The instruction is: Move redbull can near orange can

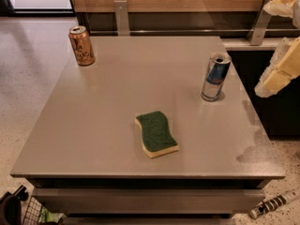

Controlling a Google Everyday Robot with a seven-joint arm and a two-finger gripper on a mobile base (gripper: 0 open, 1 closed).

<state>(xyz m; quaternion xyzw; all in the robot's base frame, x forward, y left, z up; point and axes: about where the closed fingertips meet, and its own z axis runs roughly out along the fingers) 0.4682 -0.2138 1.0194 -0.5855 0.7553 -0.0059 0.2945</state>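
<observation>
A grey tabletop (93, 125) fills the view. A pale gripper (280, 71) hangs beyond its right edge (open or closed, I cannot tell). A green sponge (156, 133) lies front-centre. The redbull can (215, 77) stands upright left of the gripper, not touching it. The orange can (81, 46) stands far-left.

Left to right: orange can (81, 46), redbull can (215, 77), gripper (272, 81).

pale pincer (277, 75), far right edge, hovering
</observation>
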